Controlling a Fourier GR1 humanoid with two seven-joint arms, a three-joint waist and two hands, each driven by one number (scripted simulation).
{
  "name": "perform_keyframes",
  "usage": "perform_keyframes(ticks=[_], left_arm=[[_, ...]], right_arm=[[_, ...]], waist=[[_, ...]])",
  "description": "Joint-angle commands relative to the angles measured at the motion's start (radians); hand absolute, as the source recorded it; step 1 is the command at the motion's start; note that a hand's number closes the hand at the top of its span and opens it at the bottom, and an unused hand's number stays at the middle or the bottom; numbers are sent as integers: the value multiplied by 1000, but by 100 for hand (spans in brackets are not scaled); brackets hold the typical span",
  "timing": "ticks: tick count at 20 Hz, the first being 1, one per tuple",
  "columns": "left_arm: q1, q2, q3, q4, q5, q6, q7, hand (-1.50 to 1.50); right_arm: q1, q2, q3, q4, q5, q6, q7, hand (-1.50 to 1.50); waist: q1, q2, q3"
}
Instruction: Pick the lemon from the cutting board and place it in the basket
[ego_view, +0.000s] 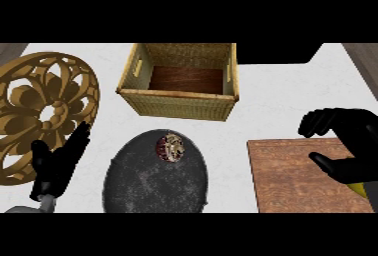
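The wicker basket (181, 102) stands at the back middle, with a dark wooden floor showing inside. The wooden cutting board (295, 177) lies at the front right. My right hand (354, 150) hovers over the board's right part, fingers bent and thumb spread, with bare board showing in the gap between them. Only a yellow sliver of the lemon (359, 189) peeks out below the heel of that hand; the rest is hidden. My left hand (59, 162) rests open at the lower left, fingers pointing up.
A dark oval plate (148, 185) lies at the front middle with a small round pastry (170, 147) near its far rim. A large golden carved disc (44, 112) fills the left side. A dark block (277, 52) sits behind the basket's right corner.
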Motion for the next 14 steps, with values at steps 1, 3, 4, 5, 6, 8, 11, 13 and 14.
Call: perform_keyframes(ticks=[1,3,4,5,6,8,11,13,14], left_arm=[[107,-30,-41,68,-13,12,21,0],[107,-47,-39,37,-6,37,42,0],[96,-31,-30,23,-2,40,71,0],[120,-16,-19,35,7,17,52,0],[125,-26,-23,39,-2,28,39,0],[117,-35,-30,18,-5,42,57,0],[96,-40,-8,50,-9,54,53,0],[142,-37,-46,-1,-22,38,52,0],[123,-6,5,28,9,12,56,0]], right_arm=[[89,23,57,-166,145,-117,27,-150],[145,-31,69,-205,232,-128,57,-150],[141,-86,27,-199,271,-131,57,-150],[111,-130,-11,-214,320,-177,100,-150],[93,-192,-47,-233,366,-182,119,-150],[48,-282,-110,-231,447,-212,179,-150],[52,-411,-182,-258,459,-142,217,-150],[4,-519,-249,-255,422,-68,272,-150],[5,-554,-259,-280,402,-29,293,-150]], waist=[[-16,6,-15],[-20,5,-15],[-22,6,-14],[-23,3,-17],[-31,1,-18],[-28,3,-19],[-39,10,-17],[-20,6,-17],[-26,7,-18]])
